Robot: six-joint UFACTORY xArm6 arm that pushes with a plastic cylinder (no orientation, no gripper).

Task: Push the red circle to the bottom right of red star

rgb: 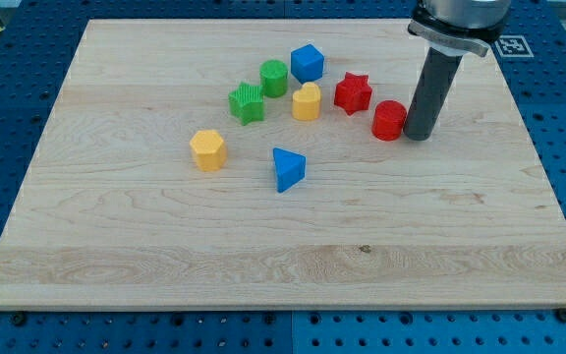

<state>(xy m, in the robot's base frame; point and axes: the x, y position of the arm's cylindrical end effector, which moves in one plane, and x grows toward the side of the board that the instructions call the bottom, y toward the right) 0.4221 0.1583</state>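
red star [353,92] well left of my tip | red circle [389,120] touching my tip's left side, already at star's lower right on your desk [165,246] | my tip [419,137]: no fingers, plain rod | step: placement looks nearly finished; next, ease off or nudge slightly.

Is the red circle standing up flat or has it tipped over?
Standing flat. The red circle shows its round top face upward, sitting on the board. My tip is right beside it, on the view's right.

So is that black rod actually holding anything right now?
Nothing is held. My tip only pushes; it stands right beside the red circle, on the circle's right in the view.
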